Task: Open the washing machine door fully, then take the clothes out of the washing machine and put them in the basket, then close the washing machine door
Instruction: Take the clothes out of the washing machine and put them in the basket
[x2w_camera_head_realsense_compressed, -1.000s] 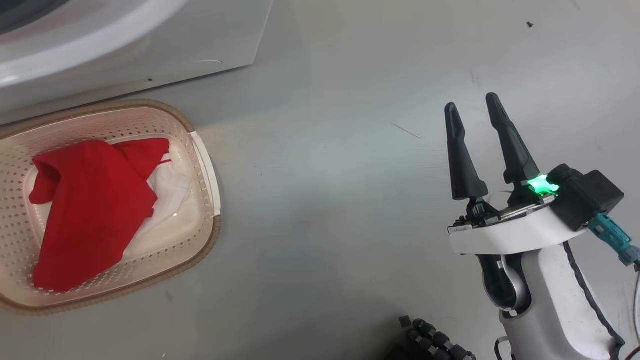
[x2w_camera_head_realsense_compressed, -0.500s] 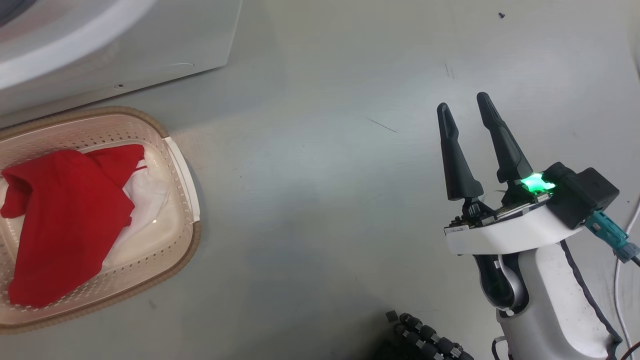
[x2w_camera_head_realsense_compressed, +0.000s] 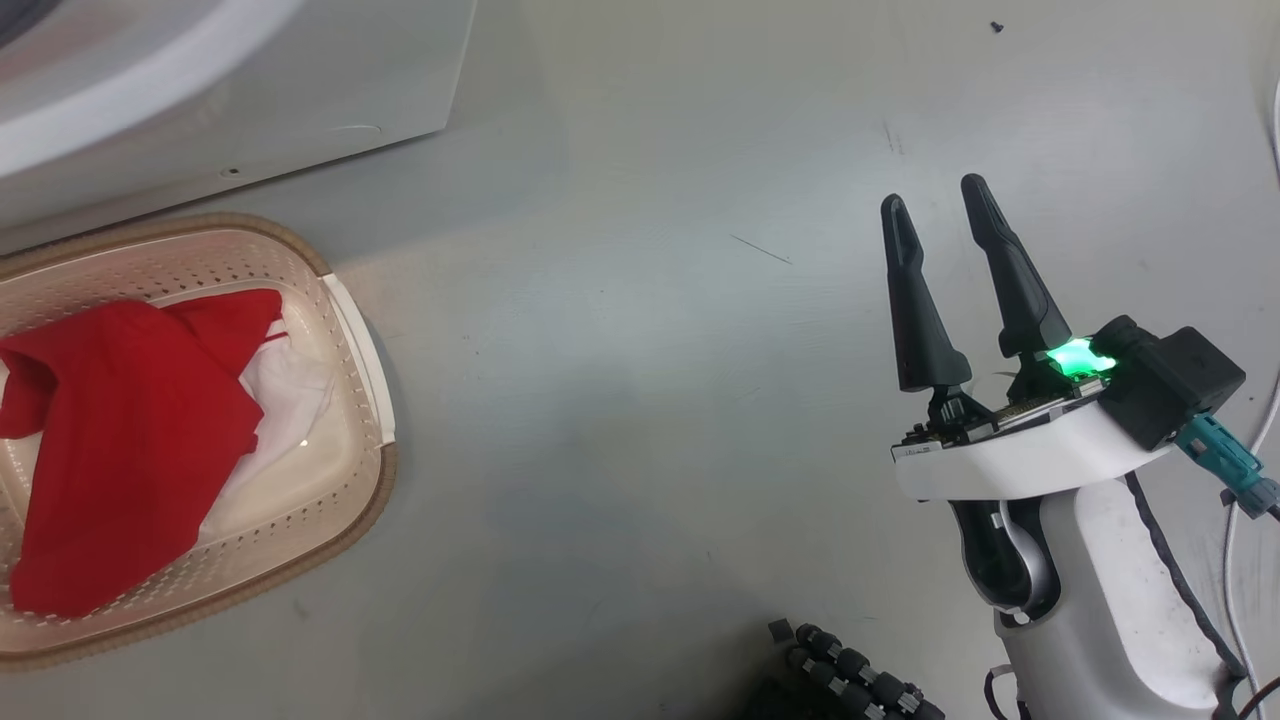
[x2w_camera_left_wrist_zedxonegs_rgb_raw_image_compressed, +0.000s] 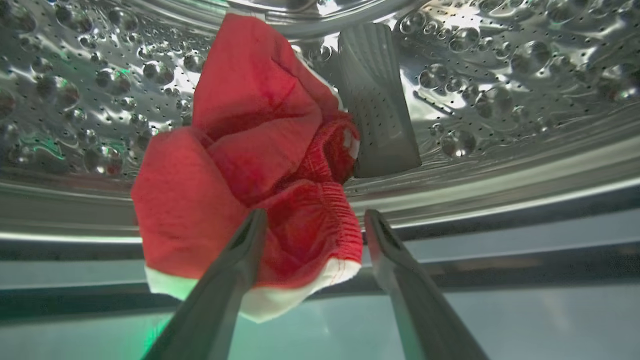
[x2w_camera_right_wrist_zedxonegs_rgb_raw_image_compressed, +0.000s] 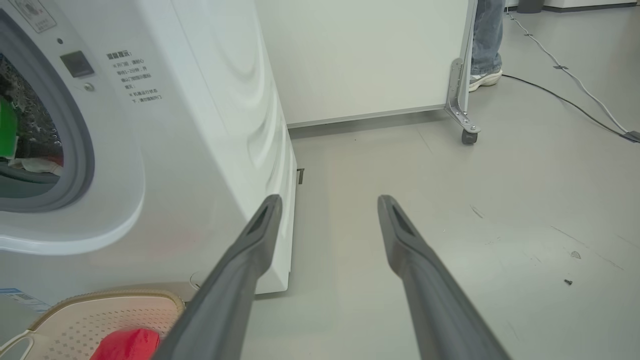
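There, clothes (x2w_camera_left_wrist_zedxonegs_rgb_raw_image_compressed: 250, 165) lengthwise, hem (x2w_camera_left_wrist_zedxonegs_rgb_raw_image_compressed: 295, 295) toward left tool (x2w_camera_left_wrist_zedxonegs_rgb_raw_image_compressed: 316, 215)

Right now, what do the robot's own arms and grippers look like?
The right gripper has two long, tapered matte-black fingers on a curved white wrist shell, with a glowing green light, a boxy black module and a teal cable connector. Its white forearm carries a dark seam. The left gripper shows the same dark, tapered fingers.

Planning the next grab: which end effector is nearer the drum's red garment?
Left: the left end effector straddles the red garment, open; the right end effector hangs over floor outside.
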